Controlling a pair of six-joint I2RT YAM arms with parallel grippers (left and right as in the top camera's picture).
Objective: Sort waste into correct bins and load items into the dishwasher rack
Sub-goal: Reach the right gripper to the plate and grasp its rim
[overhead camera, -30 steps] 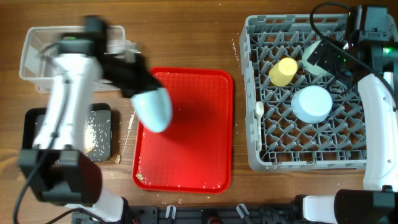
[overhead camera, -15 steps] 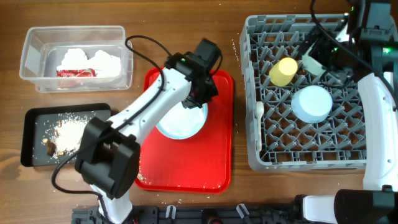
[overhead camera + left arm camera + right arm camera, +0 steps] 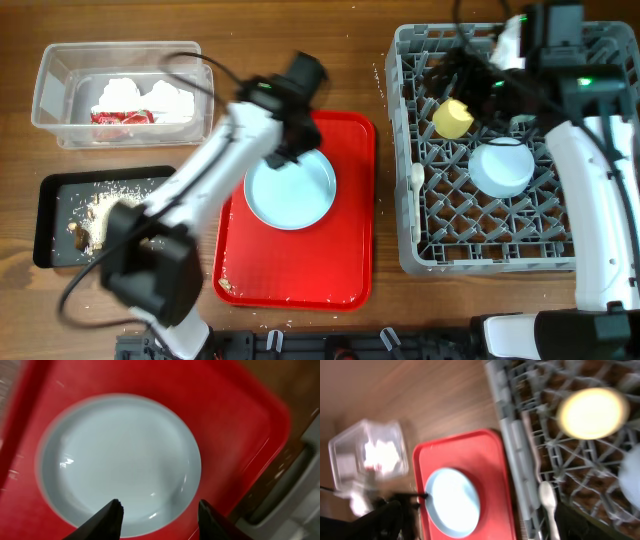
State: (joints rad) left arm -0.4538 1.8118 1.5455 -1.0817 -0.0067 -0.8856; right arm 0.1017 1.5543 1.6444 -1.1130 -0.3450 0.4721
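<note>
The light blue plate [image 3: 291,190] lies flat on the red tray [image 3: 345,270]; it fills the left wrist view [image 3: 120,457]. My left gripper [image 3: 288,148] [image 3: 161,506] hangs above the plate's far rim, open and empty. The grey dishwasher rack [image 3: 480,262] holds the yellow cup [image 3: 453,118] [image 3: 592,412], an upturned light blue bowl [image 3: 502,167] and the white spoon [image 3: 417,177] [image 3: 547,502]. My right gripper [image 3: 468,72] [image 3: 480,512] is open and empty above the rack's far left part. The green bowl and the fork are hidden.
The clear tub [image 3: 50,95] at the far left holds white napkins [image 3: 145,98] and a red wrapper [image 3: 120,117]. The black tray [image 3: 55,235] in front of it holds pale food scraps [image 3: 110,210]. Crumbs lie in the red tray's near left corner [image 3: 226,287].
My left arm carried the plate from the left side onto the red tray, laid it flat and let go. My right arm moved left over the rack.
</note>
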